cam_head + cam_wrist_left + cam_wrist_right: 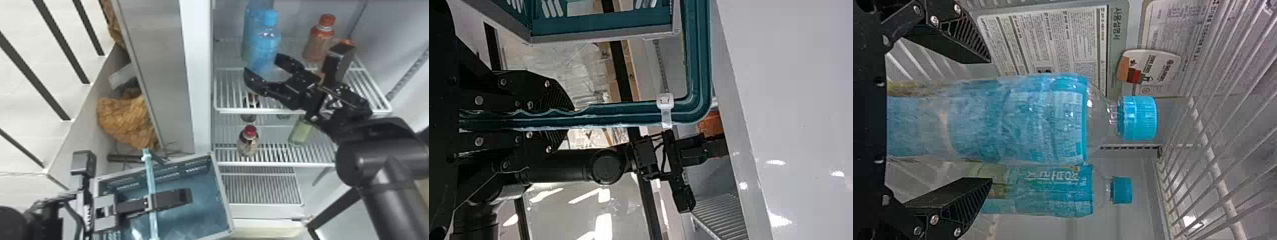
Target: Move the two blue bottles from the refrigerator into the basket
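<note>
In the head view, my right gripper [261, 67] is open at the upper shelf, its fingers either side of the nearer blue bottle's [266, 43] lower part. The other blue bottle [250, 28] stands upright just behind. In the right wrist view, the nearer blue bottle [1038, 120] extends between the open fingers of my right gripper [988, 120], with gaps beside it; the second blue bottle [1053, 190] is beyond. My left gripper [151, 202] is shut on the handle [149, 172] of the basket [220, 182]. In the left wrist view, my left gripper [569, 120] clamps the teal handle [624, 114].
An orange-capped bottle [320, 41] stands right of the blue ones, near my right wrist. On the lower shelf are a red-capped bottle [249, 140] and a green bottle [300, 131]. The upper shelf's front rail [242, 110] runs below my right gripper. The refrigerator's side wall [198, 79] rises behind the basket.
</note>
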### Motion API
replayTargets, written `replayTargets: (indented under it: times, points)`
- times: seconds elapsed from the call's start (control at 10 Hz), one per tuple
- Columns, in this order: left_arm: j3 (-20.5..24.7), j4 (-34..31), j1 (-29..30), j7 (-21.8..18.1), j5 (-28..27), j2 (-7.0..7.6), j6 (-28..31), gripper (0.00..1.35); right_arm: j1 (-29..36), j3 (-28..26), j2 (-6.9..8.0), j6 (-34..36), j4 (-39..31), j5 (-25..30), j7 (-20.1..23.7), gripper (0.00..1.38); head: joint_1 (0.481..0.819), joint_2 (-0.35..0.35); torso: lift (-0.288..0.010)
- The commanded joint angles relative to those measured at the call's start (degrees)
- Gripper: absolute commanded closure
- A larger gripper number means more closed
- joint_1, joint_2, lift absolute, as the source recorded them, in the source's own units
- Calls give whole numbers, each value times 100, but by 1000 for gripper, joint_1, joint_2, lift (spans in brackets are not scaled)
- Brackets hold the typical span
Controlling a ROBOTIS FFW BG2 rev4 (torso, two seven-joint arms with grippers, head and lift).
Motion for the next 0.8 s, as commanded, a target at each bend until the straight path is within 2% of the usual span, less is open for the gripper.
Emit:
replayTargets:
  times: [0.0, 0.1, 0.2, 0.4, 0.5, 0.7]
  points:
    - [-13, 5, -3, 0, 3, 0, 17, 1202, -118, 33, 0, 6, 112, 26, -11, 231, 695, 4, -10]
    - [-13, 5, -3, 0, 3, 0, 17, 1202, -146, 45, 0, 6, 126, 26, -29, 355, 695, 4, -10]
    - [-13, 19, -3, 0, 3, 0, 17, 1202, -160, 45, 0, 6, 140, 26, -37, 565, 695, 4, -10]
    - [-25, 19, -17, 0, 3, 0, 17, 1202, -132, 91, 0, -22, 266, -249, -37, 1072, 695, 5, -10]
    - [-36, 19, -17, 0, 14, 0, 17, 1202, -90, 91, 0, -135, 252, -249, -37, 1223, 695, 7, -10]
    - [-48, 19, -17, 0, 25, 0, 17, 1202, 65, 91, -27, -191, 41, -329, -29, 1225, 695, 8, -10]
